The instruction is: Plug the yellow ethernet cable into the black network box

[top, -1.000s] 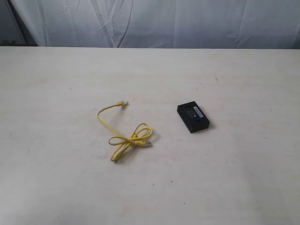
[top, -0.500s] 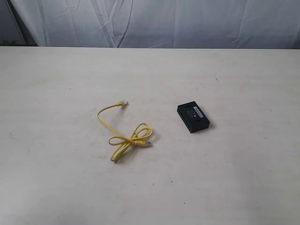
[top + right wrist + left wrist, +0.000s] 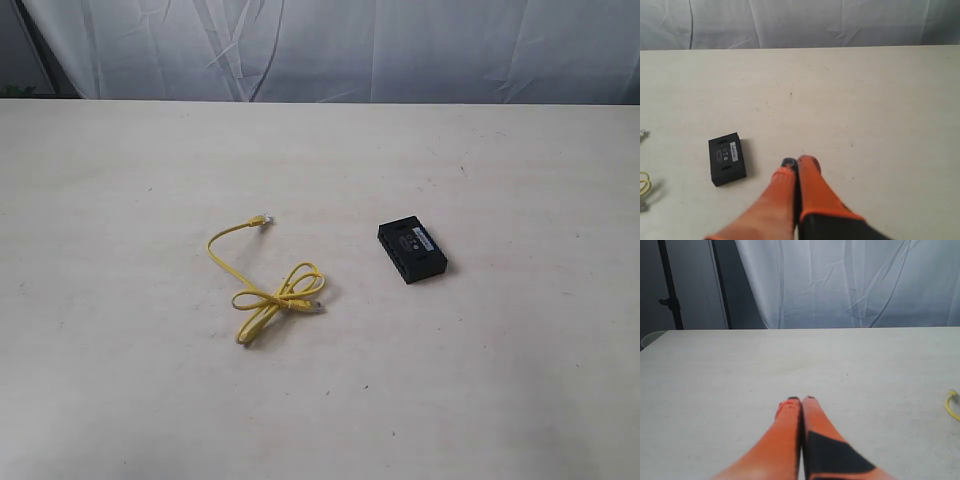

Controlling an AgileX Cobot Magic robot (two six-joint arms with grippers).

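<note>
2 jaws closed; yellow cable (image 3: pixel 272 297) near box (image 3: pixel 412 251).

Pale, matte table (image 3: pixel 500 380) with faint dark specks, shown in the exterior view. Two things lie flat on it. The black network box (image 3: pixel 411 251) rests at an angle to the table's far edge, with its white label (image 3: pixel 419 240) facing up. The yellow ethernet cable (image 3: pixel 262 296) lies left of the box, well apart and not touching it. Its loose, crossed loops are the part nearest the box. One plug (image 3: pixel 262 219) lies farther left, toward the far edge; a second plug (image 3: pixel 317 308) lies just beside the loops.
</note>
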